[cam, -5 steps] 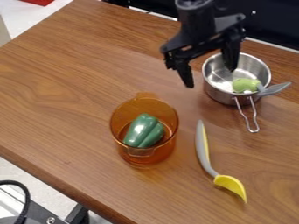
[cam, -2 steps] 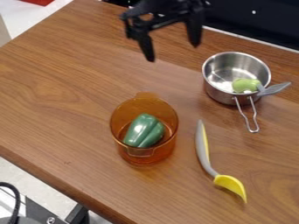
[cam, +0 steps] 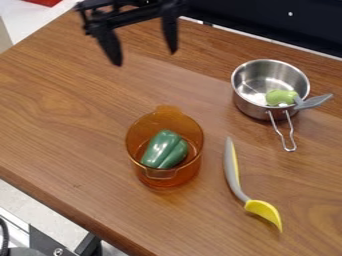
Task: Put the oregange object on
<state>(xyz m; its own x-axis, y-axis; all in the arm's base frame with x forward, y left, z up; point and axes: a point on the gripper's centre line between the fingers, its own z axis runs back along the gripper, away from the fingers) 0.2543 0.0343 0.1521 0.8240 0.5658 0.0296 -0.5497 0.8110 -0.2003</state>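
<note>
The gripper [cam: 145,57] hangs over the back left part of the table, open, with nothing between its two fingers. In front of it and lower in the view stands the orange see-through pot [cam: 167,181], upright on the wood. A green pepper [cam: 164,149] lies inside this pot. The gripper and the pot are well apart.
A metal saucepan [cam: 251,102] stands at the back right, holding a light green object [cam: 281,97] and a grey utensil end [cam: 312,101]. A grey and yellow spoon [cam: 262,209] lies right of the orange pot. The wooden table's [cam: 60,205] front edge runs along the lower left.
From above the saucepan's left side, the gripper has moved left and toward the back, still open. The pots, pepper and spoon have kept their places.
</note>
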